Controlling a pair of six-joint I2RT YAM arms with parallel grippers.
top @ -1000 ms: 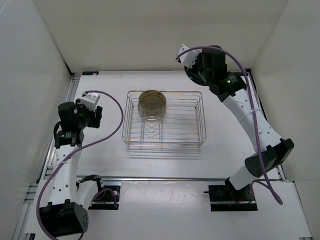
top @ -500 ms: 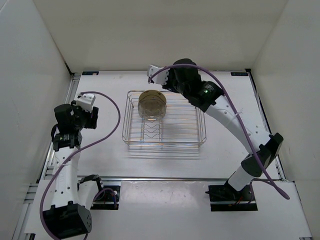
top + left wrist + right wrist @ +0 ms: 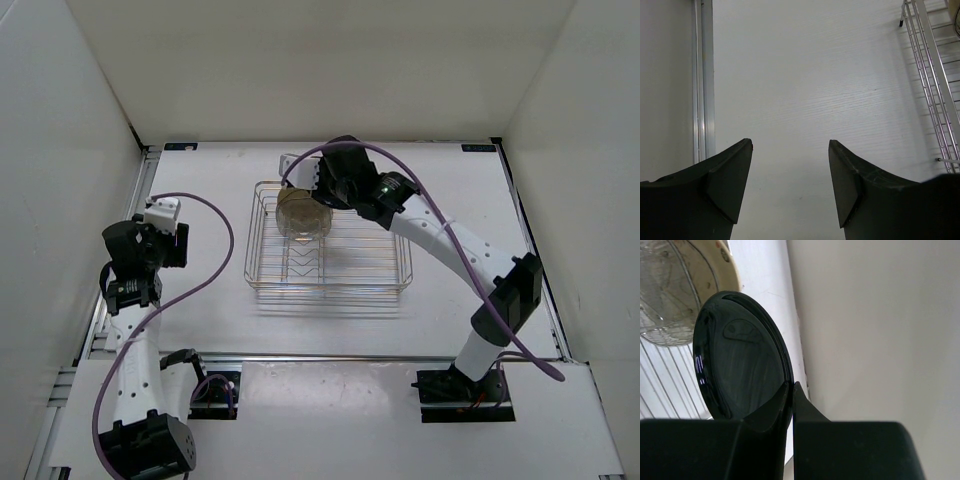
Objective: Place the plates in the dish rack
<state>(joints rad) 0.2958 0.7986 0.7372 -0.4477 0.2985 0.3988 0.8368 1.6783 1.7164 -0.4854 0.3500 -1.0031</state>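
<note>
The dish rack stands mid-table. Plates stand on edge at its back left: a tan-yellow one and a translucent speckled one in front of it. My right gripper hovers just behind them, over the rack's back edge. In the right wrist view it is shut on the rim of the glossy black plate, held on edge. Beyond it show the pale off-white plate and the translucent plate. My left gripper is open and empty, left of the rack.
The left wrist view shows bare white table between my open left gripper, an aluminium rail at the left and the rack's side wires at the right. White walls enclose the table on three sides.
My right arm has swung left from the back right corner to the rack's back left, carrying the black plate. My left arm has drawn back a little to the left.
</note>
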